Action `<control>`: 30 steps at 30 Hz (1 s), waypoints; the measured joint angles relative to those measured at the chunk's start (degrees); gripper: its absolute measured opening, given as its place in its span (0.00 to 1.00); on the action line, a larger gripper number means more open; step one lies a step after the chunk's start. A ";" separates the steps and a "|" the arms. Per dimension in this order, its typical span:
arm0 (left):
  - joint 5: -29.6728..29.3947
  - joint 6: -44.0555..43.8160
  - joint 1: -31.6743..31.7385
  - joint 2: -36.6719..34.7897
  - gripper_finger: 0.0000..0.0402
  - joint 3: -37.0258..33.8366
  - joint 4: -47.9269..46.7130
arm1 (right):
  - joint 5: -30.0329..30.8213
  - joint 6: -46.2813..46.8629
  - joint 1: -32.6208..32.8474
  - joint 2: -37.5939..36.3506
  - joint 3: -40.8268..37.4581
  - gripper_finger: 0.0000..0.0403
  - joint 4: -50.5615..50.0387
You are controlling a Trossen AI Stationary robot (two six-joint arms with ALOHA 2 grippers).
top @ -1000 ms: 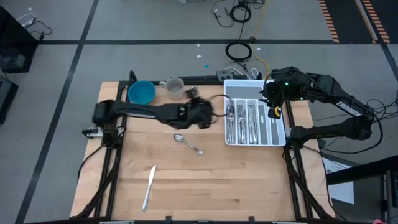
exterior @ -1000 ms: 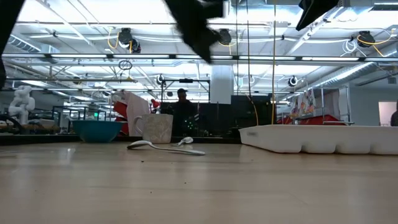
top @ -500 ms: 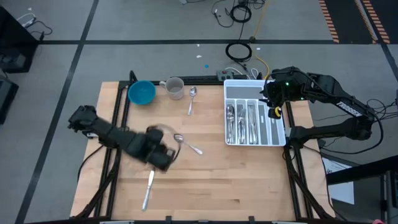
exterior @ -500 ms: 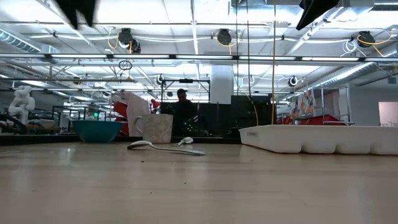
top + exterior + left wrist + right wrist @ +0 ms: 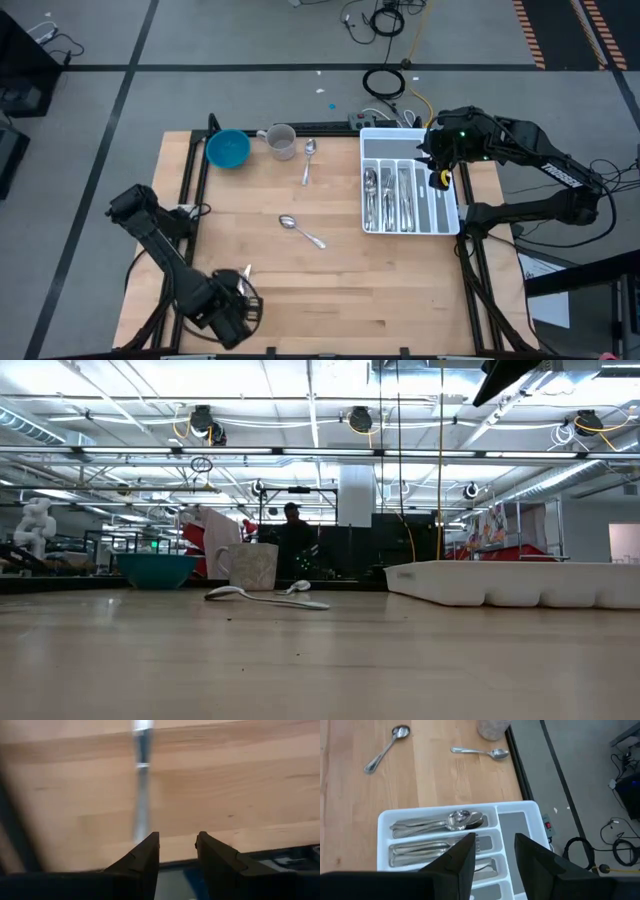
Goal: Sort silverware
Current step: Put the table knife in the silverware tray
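A table knife [image 5: 142, 795] lies on the wooden table near its front left corner. My left gripper [image 5: 230, 315] hangs over it, pointing down and open, with nothing between its fingers [image 5: 145, 857]. In the high view the gripper hides all but the knife's far tip [image 5: 246, 271]. One spoon [image 5: 300, 230] lies at mid-table and another [image 5: 308, 158] beside the cup. More silverware [image 5: 390, 195] lies in the white tray [image 5: 448, 200]. My right gripper [image 5: 440, 168] waits open above the tray's far right part [image 5: 520, 822].
A blue bowl [image 5: 228, 150] and a grey cup [image 5: 281, 141] stand at the far left. The tray sits at the right edge. Bare wood lies between the mid-table spoon and the front edge. Beyond the table a person [image 5: 292, 535] stands far off.
My left gripper has swept from just left of the tray across the table to the near left corner, rolling its wrist and sinking a little, and now hangs over the knife. The spoon beside the cup has come into view behind it. My right arm has kept still.
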 joint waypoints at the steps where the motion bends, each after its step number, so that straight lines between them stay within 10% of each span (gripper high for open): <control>1: -1.52 0.10 -0.02 0.84 0.34 0.00 1.44 | 0.00 0.02 -0.01 0.00 0.00 0.32 0.39; 15: 6.33 0.06 -4.73 9.80 0.34 -0.76 0.90 | 0.00 3.27 0.01 0.00 0.02 0.32 0.87; 30: 1.76 1.52 -5.35 9.24 0.34 -13.26 17.31 | 0.02 5.40 -0.01 0.04 0.02 0.32 0.85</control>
